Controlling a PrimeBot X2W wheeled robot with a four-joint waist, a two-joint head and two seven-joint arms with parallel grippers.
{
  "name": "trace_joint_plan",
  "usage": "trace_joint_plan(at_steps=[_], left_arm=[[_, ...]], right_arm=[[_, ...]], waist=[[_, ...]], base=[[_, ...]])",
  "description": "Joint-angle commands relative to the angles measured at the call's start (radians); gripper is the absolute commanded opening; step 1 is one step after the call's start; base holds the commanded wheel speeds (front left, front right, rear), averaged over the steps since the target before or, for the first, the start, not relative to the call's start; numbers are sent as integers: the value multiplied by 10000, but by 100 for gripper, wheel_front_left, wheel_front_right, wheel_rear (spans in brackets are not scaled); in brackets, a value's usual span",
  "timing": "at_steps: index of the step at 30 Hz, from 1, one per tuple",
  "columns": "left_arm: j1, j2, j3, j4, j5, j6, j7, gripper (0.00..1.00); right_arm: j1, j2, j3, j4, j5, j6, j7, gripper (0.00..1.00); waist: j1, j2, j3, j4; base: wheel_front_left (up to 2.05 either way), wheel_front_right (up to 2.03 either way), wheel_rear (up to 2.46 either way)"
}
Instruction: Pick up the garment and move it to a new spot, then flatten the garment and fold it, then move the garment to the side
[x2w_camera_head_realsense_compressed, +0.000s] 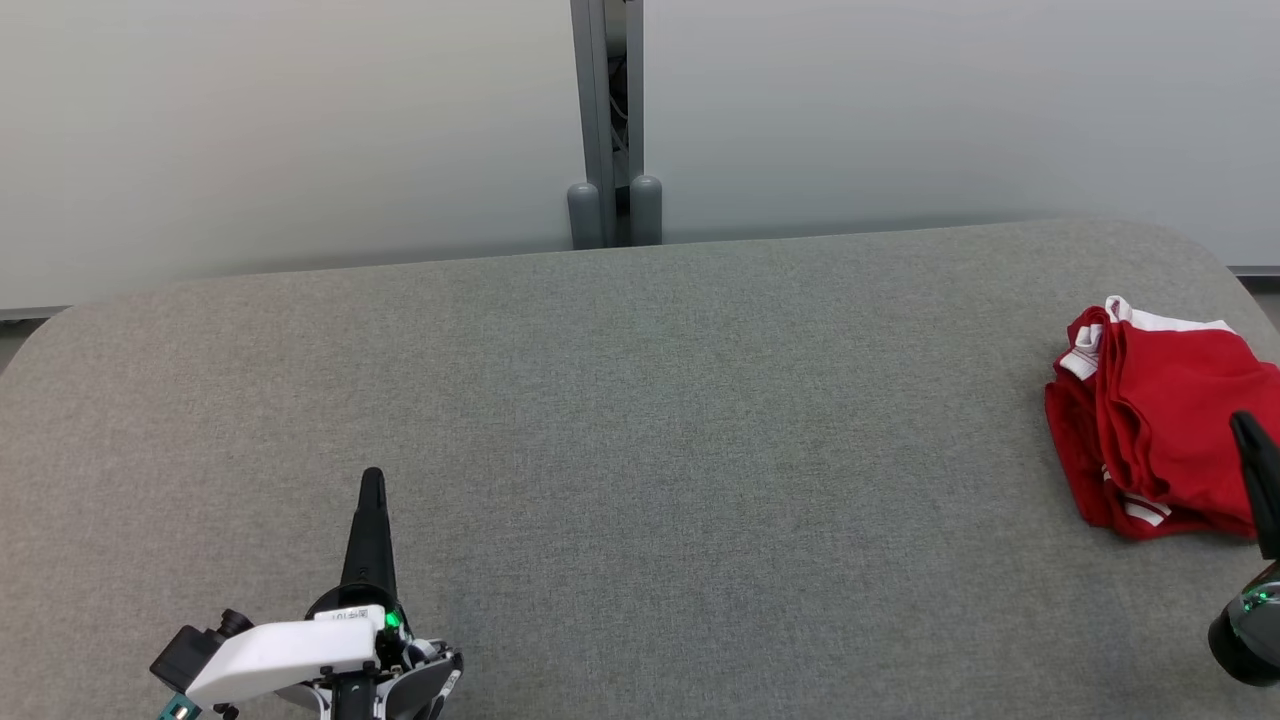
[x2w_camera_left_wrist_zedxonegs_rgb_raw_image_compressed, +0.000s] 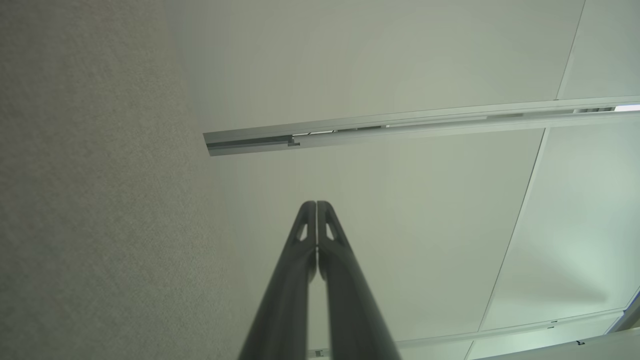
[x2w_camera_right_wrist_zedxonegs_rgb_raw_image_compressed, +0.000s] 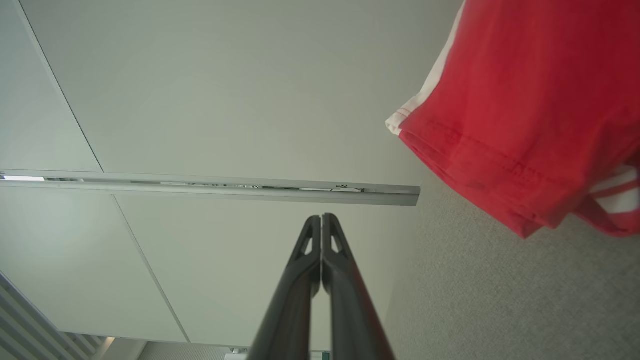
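A red garment (x2w_camera_head_realsense_compressed: 1160, 425) with white trim lies folded in a compact bundle at the far right of the grey table (x2w_camera_head_realsense_compressed: 640, 400). In the right wrist view the garment (x2w_camera_right_wrist_zedxonegs_rgb_raw_image_compressed: 530, 110) hangs in the upper right corner. My right gripper (x2w_camera_head_realsense_compressed: 1245, 425) stands shut at the right edge of the head view, its dark tip in front of the bundle's near right side; whether it touches the cloth I cannot tell. Its fingers (x2w_camera_right_wrist_zedxonegs_rgb_raw_image_compressed: 321, 220) press together with nothing between them. My left gripper (x2w_camera_head_realsense_compressed: 372, 478) is shut and empty over the table's near left, far from the garment, fingertips (x2w_camera_left_wrist_zedxonegs_rgb_raw_image_compressed: 316, 205) closed.
The grey fabric table spans the head view, with rounded far corners. Pale wall panels rise behind it, split by a grey post (x2w_camera_head_realsense_compressed: 607, 120) at the middle. The garment lies close to the table's right edge.
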Motion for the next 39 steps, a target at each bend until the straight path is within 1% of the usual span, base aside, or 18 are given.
trace_joint_plan(at_steps=[1,39], left_arm=[[-203,19,39,2,-61,-27,-17,0],[-204,20,40,3,-63,-28,-17,0]], right_arm=[[-31,-87,18,-25,36,4,-22,0],[-28,-90,26,-25,35,4,-28,0]], waist=[[0,-1,0,0],[0,-1,0,0]], base=[[0,0,0],[0,0,0]])
